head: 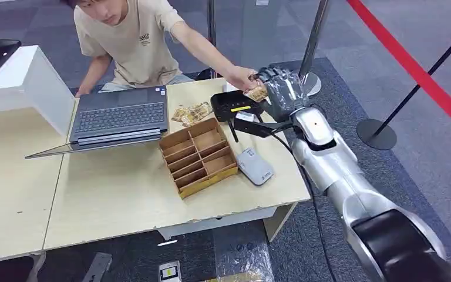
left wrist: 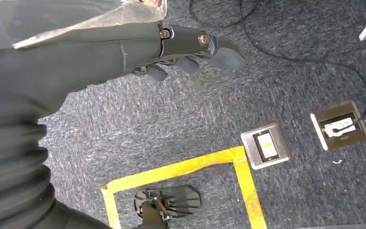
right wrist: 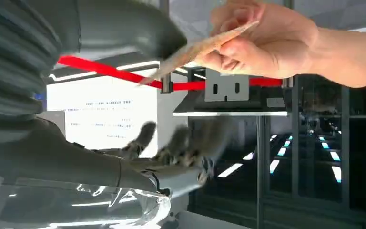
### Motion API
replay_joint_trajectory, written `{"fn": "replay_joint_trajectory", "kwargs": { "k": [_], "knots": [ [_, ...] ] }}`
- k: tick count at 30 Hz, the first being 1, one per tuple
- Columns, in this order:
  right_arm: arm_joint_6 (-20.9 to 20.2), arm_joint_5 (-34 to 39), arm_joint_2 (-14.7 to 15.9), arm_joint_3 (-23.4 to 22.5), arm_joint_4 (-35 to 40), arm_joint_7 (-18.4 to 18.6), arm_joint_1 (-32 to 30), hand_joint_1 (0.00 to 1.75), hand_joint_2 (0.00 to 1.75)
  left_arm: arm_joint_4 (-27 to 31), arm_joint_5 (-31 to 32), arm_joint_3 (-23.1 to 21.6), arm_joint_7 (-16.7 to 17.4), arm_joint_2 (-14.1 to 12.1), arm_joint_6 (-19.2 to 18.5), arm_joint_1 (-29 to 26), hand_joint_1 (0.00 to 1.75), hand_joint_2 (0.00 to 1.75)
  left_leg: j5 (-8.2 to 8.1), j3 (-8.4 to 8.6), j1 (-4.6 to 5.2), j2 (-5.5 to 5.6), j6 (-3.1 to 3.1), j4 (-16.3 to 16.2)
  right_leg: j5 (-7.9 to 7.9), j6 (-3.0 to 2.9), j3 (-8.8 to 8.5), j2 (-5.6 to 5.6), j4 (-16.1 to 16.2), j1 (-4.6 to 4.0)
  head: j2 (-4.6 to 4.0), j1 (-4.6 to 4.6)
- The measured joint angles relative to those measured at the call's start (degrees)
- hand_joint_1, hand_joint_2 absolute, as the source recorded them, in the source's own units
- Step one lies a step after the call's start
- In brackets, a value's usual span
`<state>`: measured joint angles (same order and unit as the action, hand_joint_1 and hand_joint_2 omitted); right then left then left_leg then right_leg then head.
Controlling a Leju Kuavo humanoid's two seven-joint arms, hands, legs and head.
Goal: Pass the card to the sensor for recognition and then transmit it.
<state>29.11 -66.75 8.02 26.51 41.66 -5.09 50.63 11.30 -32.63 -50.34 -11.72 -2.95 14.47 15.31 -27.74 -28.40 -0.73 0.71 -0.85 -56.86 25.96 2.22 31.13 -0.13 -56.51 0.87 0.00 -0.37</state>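
Handover step: your right hand [head: 279, 88] sat at 2 o'clock past the sensor [head: 235, 106], fingers spread, the card [head: 256, 94] pinched by the person's hand [head: 241, 76], seemingly not by yours; left hand [left wrist: 190, 52] curled, empty; next, withdraw
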Motion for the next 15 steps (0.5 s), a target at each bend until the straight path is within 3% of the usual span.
{"fn": "replay_joint_trajectory", "kwargs": {
  "k": [6,9,15],
  "knots": [
    [0.02,0.04,-0.26,-0.04,0.00,-0.13,-0.10,1.34,1.75,0.00,0.00,0.00,0.00,0.04,0.00,-0.01,0.00,1.75,0.00,0.01,0.00,0.00,0.00,0.00,0.00,0.00,0.00,0.00,0.00,0.00,0.00,0.00],
    [0.11,0.04,-0.33,-0.09,0.00,-0.13,-0.10,1.48,1.75,0.00,0.00,0.00,0.00,0.04,0.00,-0.01,0.00,1.75,0.00,0.01,0.00,0.00,0.00,0.00,0.00,0.00,0.00,0.00,0.00,0.00,0.00,0.00],
    [0.17,0.09,-0.44,-0.11,0.00,-0.35,-0.39,1.54,1.75,0.00,-0.09,0.00,0.00,0.07,0.00,0.00,0.00,1.75,0.00,0.01,0.00,-0.01,0.00,0.00,0.00,0.00,0.00,0.00,0.00,0.00,0.00,0.00]
  ]
}}
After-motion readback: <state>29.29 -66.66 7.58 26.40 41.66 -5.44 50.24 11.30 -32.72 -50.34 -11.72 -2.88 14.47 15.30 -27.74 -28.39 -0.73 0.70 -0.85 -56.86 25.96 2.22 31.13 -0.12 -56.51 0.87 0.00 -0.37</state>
